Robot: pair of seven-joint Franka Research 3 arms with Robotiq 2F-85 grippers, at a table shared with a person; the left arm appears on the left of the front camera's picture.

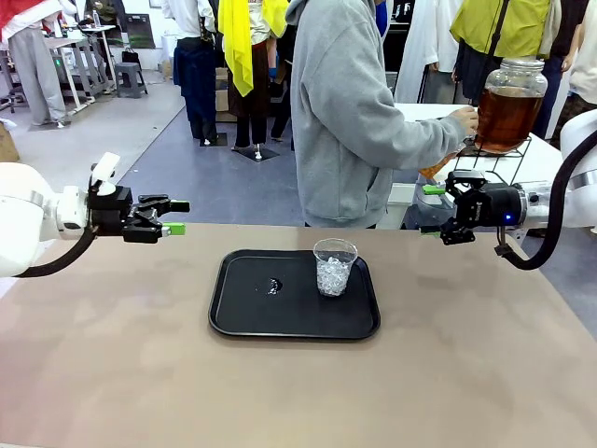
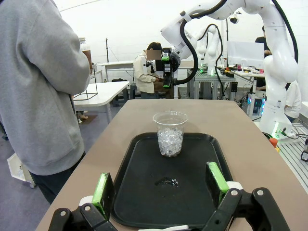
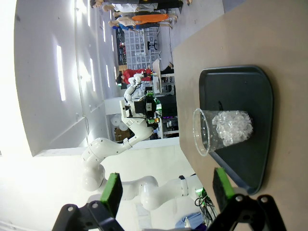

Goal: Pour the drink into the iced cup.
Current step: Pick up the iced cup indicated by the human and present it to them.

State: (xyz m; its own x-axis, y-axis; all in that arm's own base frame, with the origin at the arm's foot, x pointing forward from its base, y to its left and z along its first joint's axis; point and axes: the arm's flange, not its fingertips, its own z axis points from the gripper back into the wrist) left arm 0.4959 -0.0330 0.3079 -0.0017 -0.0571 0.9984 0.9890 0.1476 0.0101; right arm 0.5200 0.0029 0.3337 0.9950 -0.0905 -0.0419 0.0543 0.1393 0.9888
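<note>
The iced cup, clear plastic with ice in its bottom half, stands upright on the right part of a black tray. The drink is amber liquid in a big glass jar on a wire stand behind the table at far right, and a person's hand rests on it. My left gripper hovers open, left of the tray. My right gripper hovers open, right of it. The left wrist view looks over the cup between open fingers. The rolled right wrist view shows the cup sideways.
A person in a grey hoodie stands at the far edge, turned toward the jar. A small wet spot lies on the tray left of the cup. Bare brown tabletop surrounds the tray. A white side table carries the wire stand.
</note>
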